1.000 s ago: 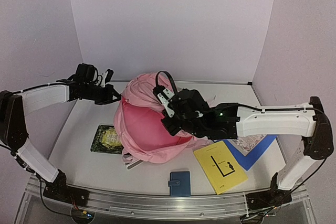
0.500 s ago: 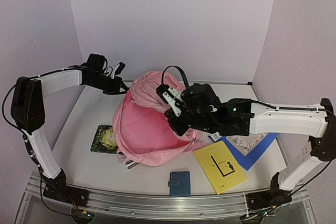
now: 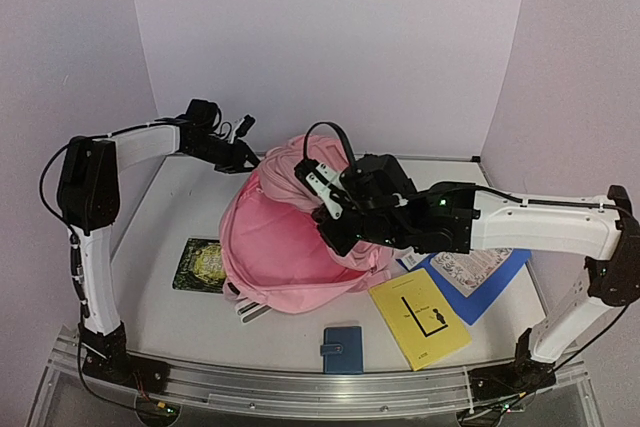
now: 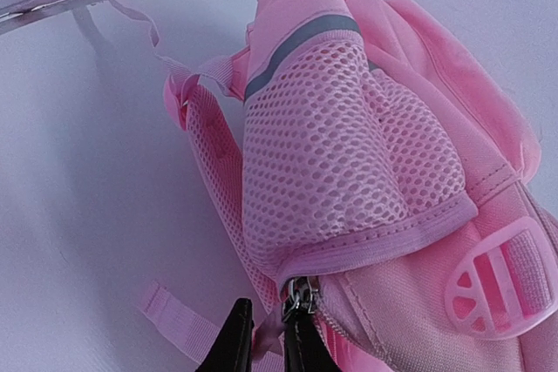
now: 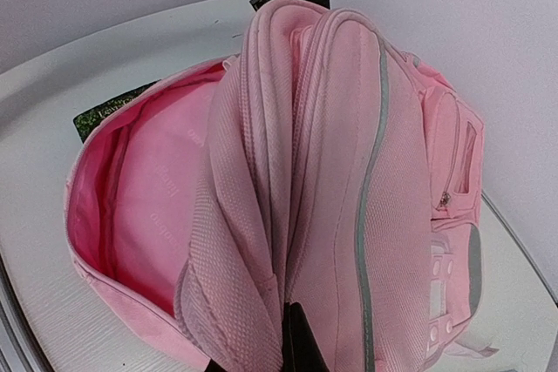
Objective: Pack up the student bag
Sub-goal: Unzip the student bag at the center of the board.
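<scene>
The pink student bag (image 3: 285, 247) lies in the middle of the table with its main compartment gaping open toward the left; the inside is pink and I see nothing in it (image 5: 139, 206). My left gripper (image 3: 245, 154) is at the bag's back-left corner. Its black fingers stand close together on the pink zipper pull (image 4: 277, 330), just below the metal slider (image 4: 299, 295) under the mesh side pocket (image 4: 349, 154). My right gripper (image 3: 322, 197) is shut on a fold of the bag's front panel (image 5: 349, 172) and holds it up; only its dark fingertips (image 5: 296, 337) show.
A green book (image 3: 203, 265) lies left of the bag, partly under it. At the front sit a small blue wallet (image 3: 343, 349) and a yellow book (image 3: 420, 317). A printed sheet on a blue folder (image 3: 485, 272) lies at right. Walls close the back and sides.
My left gripper has travelled back and to the right along the bag's rear edge, and its fingers have eased slightly. My right gripper has lifted the front panel a little toward the back.
</scene>
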